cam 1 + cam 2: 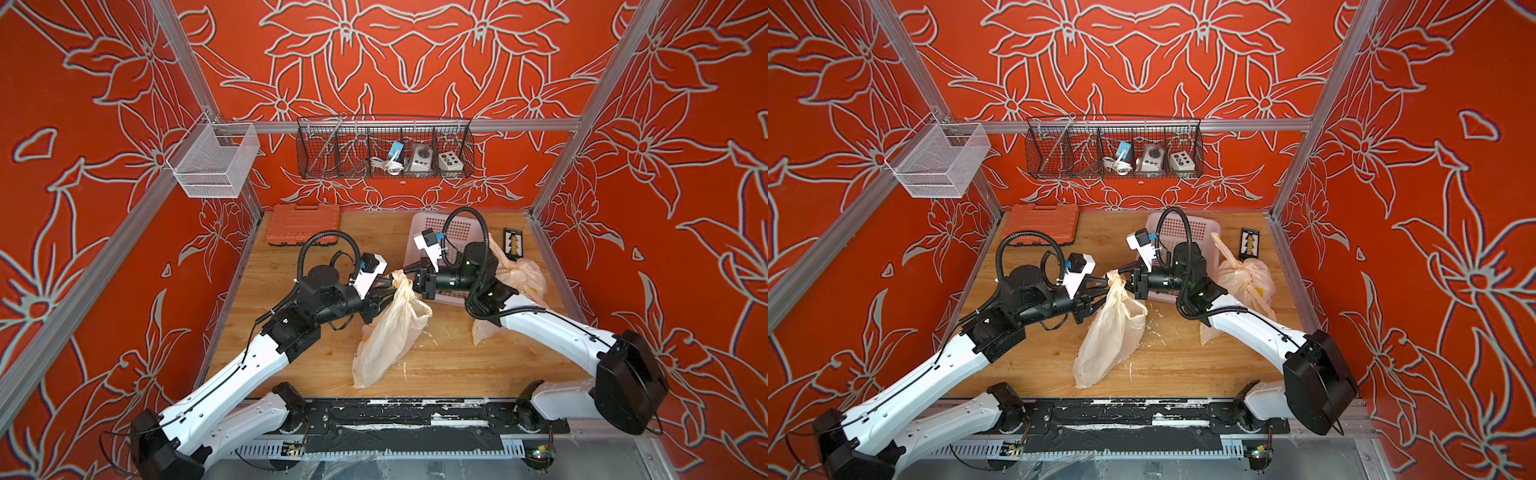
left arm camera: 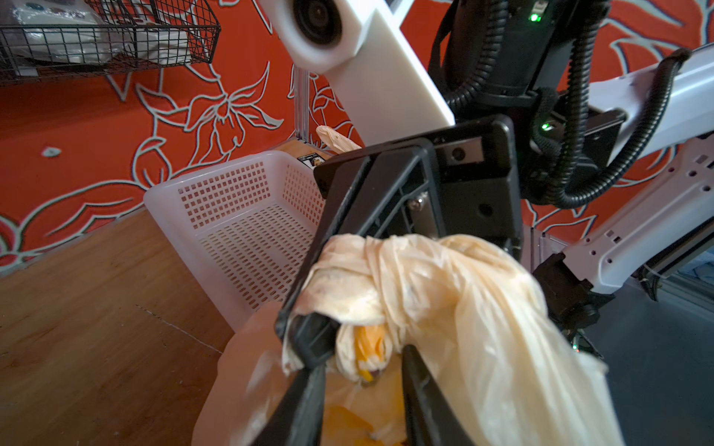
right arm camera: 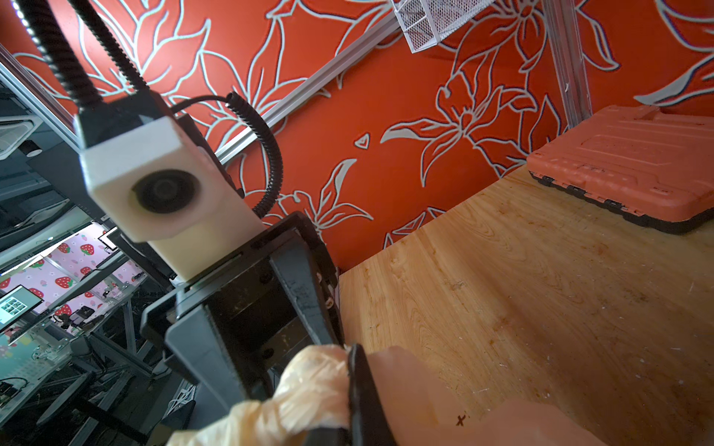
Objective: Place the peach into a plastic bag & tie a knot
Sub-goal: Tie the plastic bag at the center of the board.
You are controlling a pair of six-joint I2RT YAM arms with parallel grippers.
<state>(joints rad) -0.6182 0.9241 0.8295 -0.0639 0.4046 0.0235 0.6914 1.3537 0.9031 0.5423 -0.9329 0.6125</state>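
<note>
**Item:** plastic bag point(image 1: 390, 332), neck twisted, strung between both end effectors, body sagging to the counter point(image 1: 457, 353) beneath them.
**Right end effector** point(image 1: 406, 273): pressed together on the neck.
**Left end effector** point(image 1: 388, 289): part-spread astride the tail; grip unclear.
**Peach:** not plainly seen, presumably inside.
**Risk:** tail slips free and the knot loosens.

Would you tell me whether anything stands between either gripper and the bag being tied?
Nothing visible does. The left gripper and the right gripper both meet at the twisted neck of the bag, only the right pinching the plastic, the left still part-open around the tail.
</note>
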